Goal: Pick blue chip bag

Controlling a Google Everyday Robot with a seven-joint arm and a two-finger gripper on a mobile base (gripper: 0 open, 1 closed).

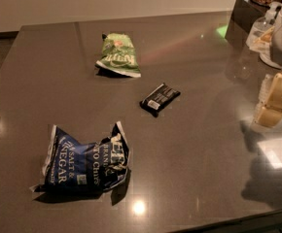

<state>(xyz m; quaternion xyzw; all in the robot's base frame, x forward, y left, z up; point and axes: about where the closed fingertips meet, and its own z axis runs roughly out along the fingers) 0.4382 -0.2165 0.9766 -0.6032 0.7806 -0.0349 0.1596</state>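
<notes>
Blue chip bag (pixel 85 161) lower left of frame, crumpled, lying on table (pixel 194 178). Gripper (pixel 273 103) at right edge, well apart from bag; it's fully open. Risks, our read: slick foil slips w/ shallow pinch. Long reach could drift to black bar (pixel 159 99) mid-frame or green bag (pixel 118 55) upper centre.

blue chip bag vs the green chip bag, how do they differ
The blue chip bag is navy with white lettering; the green chip bag is pale green. The blue one looks larger and more crumpled; the green one lies flatter. Blue sits near the front, green farther back. Both lie on the table, untouched by the gripper at the right edge.
</notes>
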